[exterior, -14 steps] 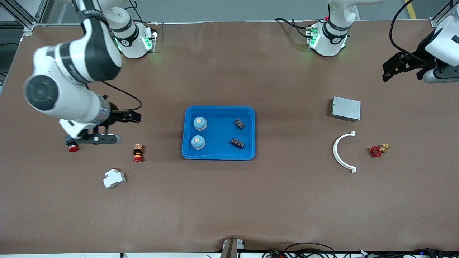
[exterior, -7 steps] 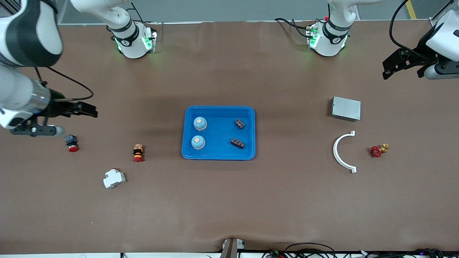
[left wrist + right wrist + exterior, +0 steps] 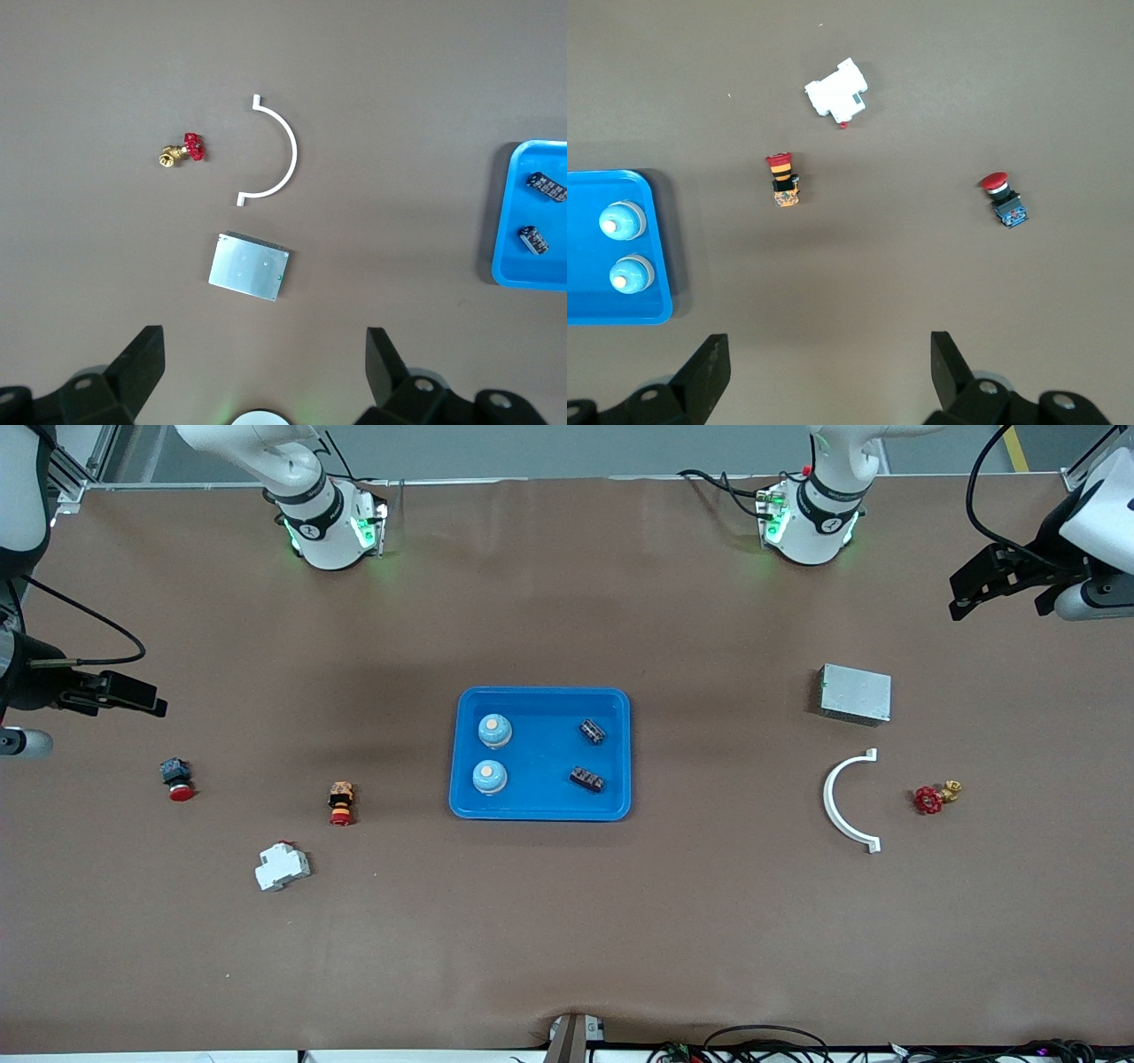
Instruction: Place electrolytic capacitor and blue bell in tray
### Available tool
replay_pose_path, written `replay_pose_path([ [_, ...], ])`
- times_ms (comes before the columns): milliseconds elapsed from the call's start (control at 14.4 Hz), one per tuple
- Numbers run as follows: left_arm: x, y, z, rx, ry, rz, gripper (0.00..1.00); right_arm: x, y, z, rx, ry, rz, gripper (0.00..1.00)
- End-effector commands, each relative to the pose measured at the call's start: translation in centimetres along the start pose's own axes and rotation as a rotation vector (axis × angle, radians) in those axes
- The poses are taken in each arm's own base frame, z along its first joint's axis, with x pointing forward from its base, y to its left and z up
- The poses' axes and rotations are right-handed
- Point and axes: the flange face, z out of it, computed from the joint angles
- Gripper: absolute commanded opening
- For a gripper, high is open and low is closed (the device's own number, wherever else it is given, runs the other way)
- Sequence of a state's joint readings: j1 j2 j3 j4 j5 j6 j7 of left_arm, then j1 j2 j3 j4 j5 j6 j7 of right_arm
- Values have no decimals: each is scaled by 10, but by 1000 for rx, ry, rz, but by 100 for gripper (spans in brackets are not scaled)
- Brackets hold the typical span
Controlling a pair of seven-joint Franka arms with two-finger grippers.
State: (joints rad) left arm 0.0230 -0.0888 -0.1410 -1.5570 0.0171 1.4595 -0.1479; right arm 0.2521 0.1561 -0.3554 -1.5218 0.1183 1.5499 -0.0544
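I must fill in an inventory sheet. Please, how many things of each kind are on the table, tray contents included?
Blue bells: 2
Capacitors: 2
Blue tray: 1
Red push buttons: 2
White breaker: 1
Grey metal box: 1
White curved bracket: 1
Red-handled valve: 1
Total: 11

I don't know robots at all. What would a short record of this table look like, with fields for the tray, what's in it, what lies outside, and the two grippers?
tray: blue tray, mid-table
in tray: two blue bells, two dark capacitors
toward right arm's end: red button, orange switch, white breaker
toward left arm's end: grey box, white arc, red valve
left gripper: open, empty, raised at table's end
right gripper: open, empty, raised at table's end
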Motion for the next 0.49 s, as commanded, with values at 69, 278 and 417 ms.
replay_pose_path([
  [69, 5, 0, -8, -21, 3, 9, 100, 4, -3, -2, -11, 3, 25, 100],
  [278, 7, 5, -4, -19, -4, 15, 100, 11, -6, 8, -22, -12, 22, 100],
  [417, 7, 6, -4, -19, -4, 11, 100, 13, 10, 5, -13, -4, 48, 100],
])
